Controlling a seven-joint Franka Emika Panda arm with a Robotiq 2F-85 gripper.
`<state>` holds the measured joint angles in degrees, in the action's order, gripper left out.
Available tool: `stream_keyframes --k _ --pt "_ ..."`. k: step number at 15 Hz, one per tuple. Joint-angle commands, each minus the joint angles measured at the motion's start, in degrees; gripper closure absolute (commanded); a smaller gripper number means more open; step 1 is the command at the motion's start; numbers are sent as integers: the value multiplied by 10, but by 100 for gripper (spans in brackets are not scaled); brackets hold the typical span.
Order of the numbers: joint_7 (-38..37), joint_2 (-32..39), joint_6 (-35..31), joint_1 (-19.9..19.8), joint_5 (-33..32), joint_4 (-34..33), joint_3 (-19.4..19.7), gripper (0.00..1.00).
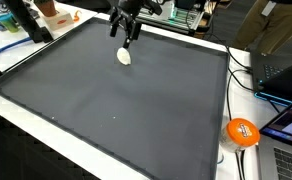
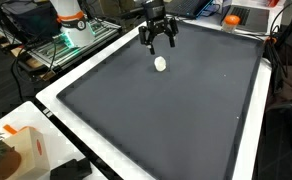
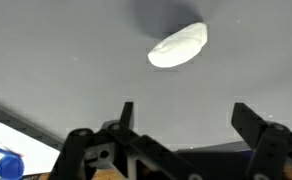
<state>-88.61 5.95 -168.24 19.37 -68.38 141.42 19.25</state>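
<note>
Open gripper (image 1: 127,40) above a white oval piece (image 1: 124,56) near the far edge of a dark mat (image 1: 116,110).
The jaws stand wide and hold nothing. In an exterior view the white oval piece rests on the mat just at the gripper's 6 o'clock, apart from the fingers. In the wrist view the white oval piece (image 3: 178,45) sits at 12 o'clock ahead of the jaws. The mat's border (image 1: 166,30) runs close by at 12 o'clock, and bare mat spreads broadly toward 6 o'clock. An orange object (image 1: 242,132) rests beyond the border at 4 o'clock.
</note>
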Motion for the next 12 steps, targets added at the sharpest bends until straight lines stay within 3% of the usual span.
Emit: stream_keyframes --k 1,6,12 --pt "-97 -5 37 13 -107 3 6 0" --pt "-226 23 11 12 -225 -5 -1 0" --pt "-392 36 24 15 -353 -15 -13 0"
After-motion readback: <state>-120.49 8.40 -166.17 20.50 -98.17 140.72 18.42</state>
